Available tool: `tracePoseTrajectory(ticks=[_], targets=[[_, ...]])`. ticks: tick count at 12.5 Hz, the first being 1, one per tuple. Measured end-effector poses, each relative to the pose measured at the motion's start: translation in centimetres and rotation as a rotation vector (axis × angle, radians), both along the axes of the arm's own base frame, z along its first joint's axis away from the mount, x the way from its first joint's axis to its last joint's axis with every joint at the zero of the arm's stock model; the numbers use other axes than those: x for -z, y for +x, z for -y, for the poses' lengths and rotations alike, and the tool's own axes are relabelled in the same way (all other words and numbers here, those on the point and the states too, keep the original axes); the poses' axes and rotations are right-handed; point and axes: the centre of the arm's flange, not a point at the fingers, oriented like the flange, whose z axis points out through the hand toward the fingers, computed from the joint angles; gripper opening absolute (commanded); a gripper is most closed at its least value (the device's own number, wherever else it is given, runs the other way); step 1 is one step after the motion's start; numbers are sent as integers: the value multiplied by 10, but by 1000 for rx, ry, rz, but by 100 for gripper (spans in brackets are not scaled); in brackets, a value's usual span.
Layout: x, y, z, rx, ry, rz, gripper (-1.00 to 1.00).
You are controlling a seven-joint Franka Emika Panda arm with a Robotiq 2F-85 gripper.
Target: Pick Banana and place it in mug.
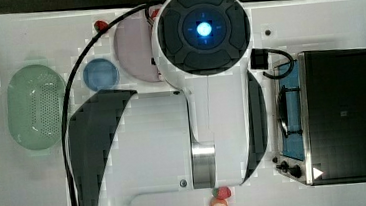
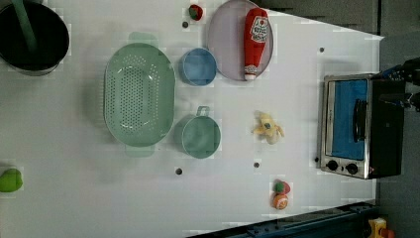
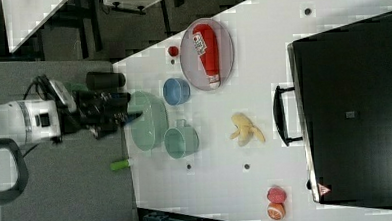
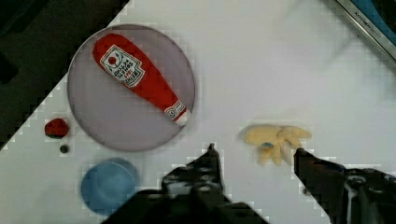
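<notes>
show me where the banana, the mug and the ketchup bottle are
banana (image 2: pixel 268 127), left view, on its peeled middle.
mug (image 2: pixel 200 137), left view, on its inside.
ketchup bottle (image 2: pixel 256 41), left view, on its red body.

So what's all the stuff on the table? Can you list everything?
banana: 1, pale yellow, peeled open, lying loose between mug and toaster oven
mug: 1, teal-green, beside the colander
colander: 1, green, oval with holes
bowl: 1, blue, between colander and plate
plate: 1, pale lilac, near the table's edge
ketchup bottle: 1, red, lying on the plate
toaster oven: 1, silver and black, the left view's right
strawberries: 2, red, one by the plate, one by the orange
orange: 1, near the table's edge
pot: 1, black, the left view's top left corner
green item: 1, the left view's left edge
gripper: 1, black, open, empty, over the table
</notes>
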Motion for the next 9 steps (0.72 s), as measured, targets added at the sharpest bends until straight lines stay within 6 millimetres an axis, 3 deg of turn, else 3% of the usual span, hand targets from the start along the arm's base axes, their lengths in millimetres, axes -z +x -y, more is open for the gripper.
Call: tracePoseTrajectory(ticks=[2, 3, 4, 6, 7, 9], targets=[[3, -70, 10, 22, 3, -182, 80], [-12, -96, 17, 36, 4, -174, 99], [-36, -114, 19, 45, 10, -130, 100], [-79, -133, 19, 54, 41, -11, 100], [-89, -136, 17, 51, 35, 34, 100], [-78, -128, 18, 52, 25, 50, 100]])
